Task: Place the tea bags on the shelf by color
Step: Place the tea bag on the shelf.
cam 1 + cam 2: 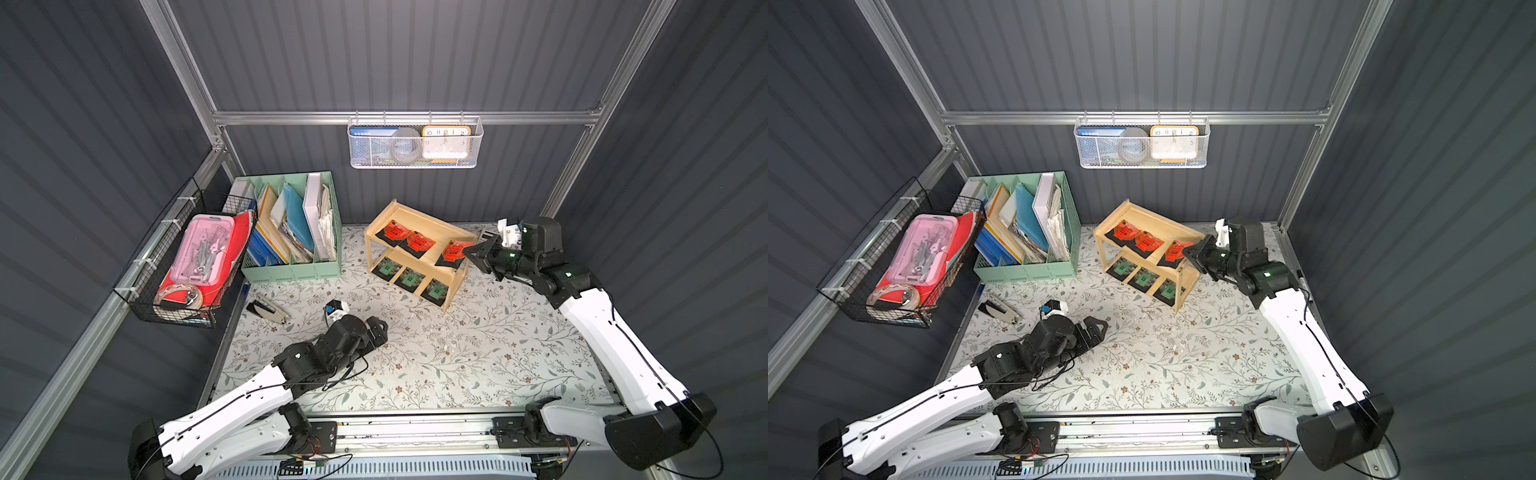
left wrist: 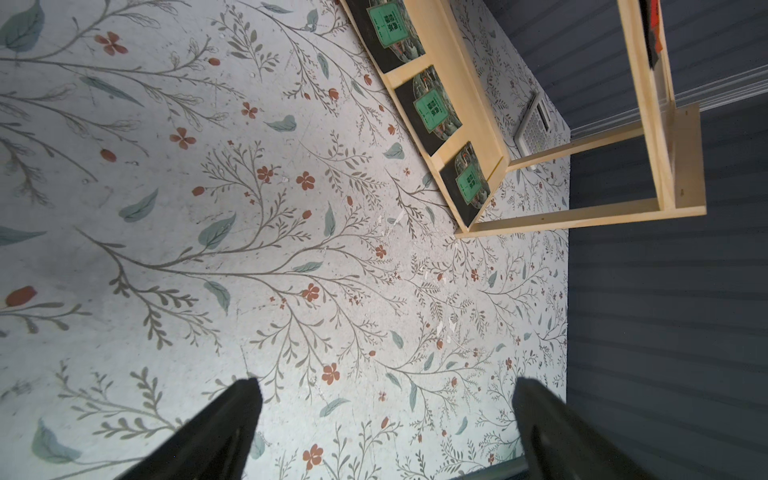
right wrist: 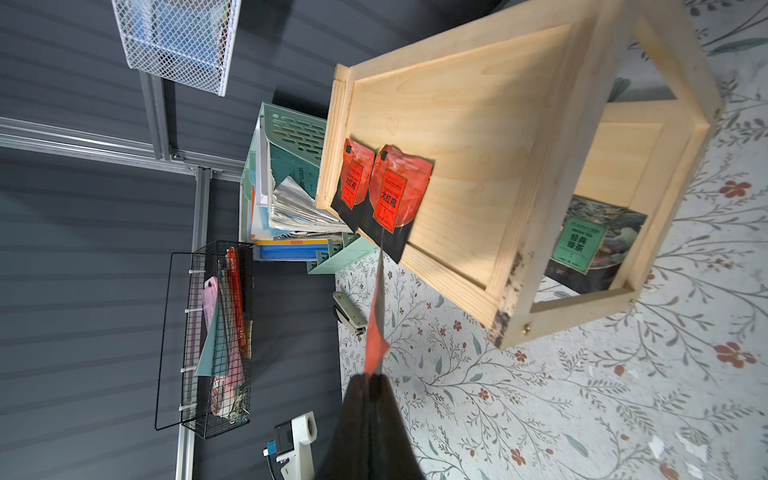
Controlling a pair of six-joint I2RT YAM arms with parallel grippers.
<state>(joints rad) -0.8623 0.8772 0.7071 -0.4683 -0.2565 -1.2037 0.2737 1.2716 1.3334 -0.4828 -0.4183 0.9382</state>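
- We see the shelf [image 1: 440,229] standing at an angle at the back of the floral surface [image 1: 457,353]. It is near the mint-green file organizer [image 1: 291,272] and below the white mesh basket [image 1: 415,160] that hangs on the rail.
- On its top board, the first red tea bag [image 1: 395,231] and the second red tea bag [image 1: 417,243] lie flat, edges touching. The right wrist view shows that pair overlapping slightly.
- The third red tea bag [image 1: 452,252] sits tilted over the end of that board nearest the right arm.
- The right end effector [image 1: 469,252] has its jaws pressed together on this bag's outer edge.
- In the right wrist view the held bag [image 3: 376,332] appears edge-on, running from the closed fingertips [image 3: 368,386] toward the shelf's front edge. We cannot tell whether it rests on the board.
- On the lower board three green tea bags lie in a row: one [image 1: 386,267], the next [image 1: 411,278], and the last [image 1: 436,289] at the end nearest the right arm. Both top views show them so.
- The left end effector [image 1: 380,326] hangs low over the middle of the surface, well apart from the shelf. Its jaws are spread wide and hold nothing.
- In the left wrist view its fingers [image 2: 232,415] frame only the flower pattern.
- A stapler [image 1: 268,309] lies on the surface just in front of the file organizer.
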